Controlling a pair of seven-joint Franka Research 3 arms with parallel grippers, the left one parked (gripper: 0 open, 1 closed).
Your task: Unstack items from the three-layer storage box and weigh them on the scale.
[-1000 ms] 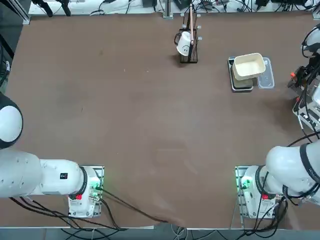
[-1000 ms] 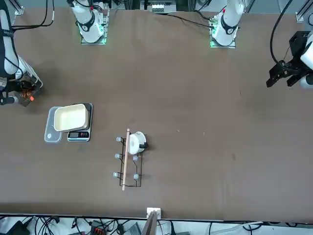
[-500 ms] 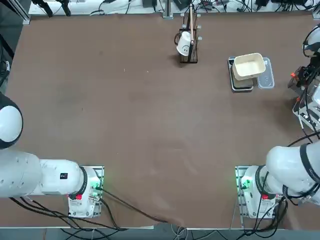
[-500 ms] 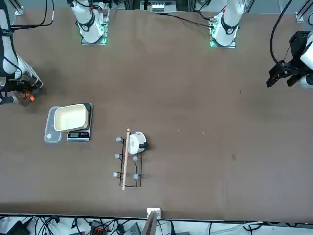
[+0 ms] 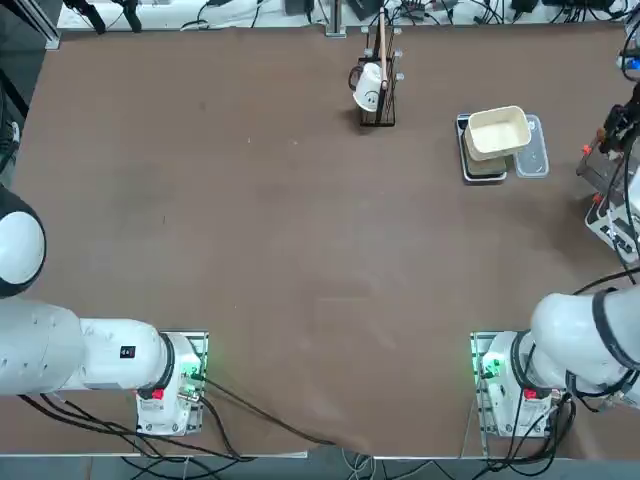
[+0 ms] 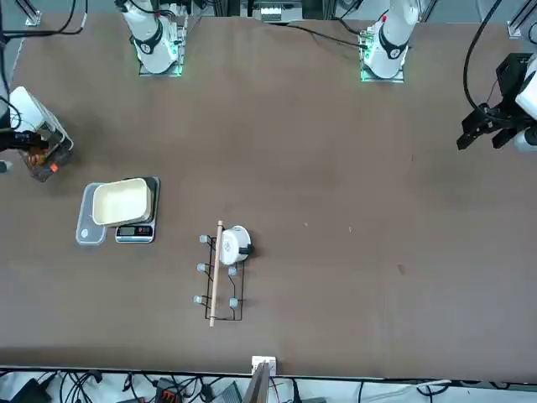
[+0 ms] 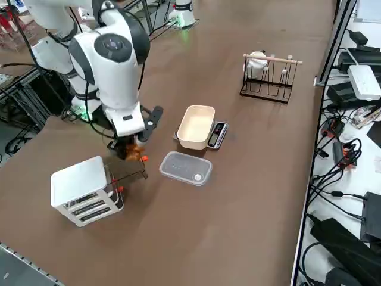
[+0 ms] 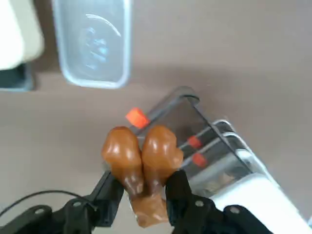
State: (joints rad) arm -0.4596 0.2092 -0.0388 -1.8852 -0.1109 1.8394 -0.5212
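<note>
Storage box sits lower left in the side view, scale mid-frame under the cream tray. I have the right gripper half-closed on the orange-brown item, lifted just beside the box. Next: carry it to the tray and release.

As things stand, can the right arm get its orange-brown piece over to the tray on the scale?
Probably yes. The right gripper holds the orange-brown piece just off the storage box, and only the low clear container lies between it and the cream tray on the scale.
</note>
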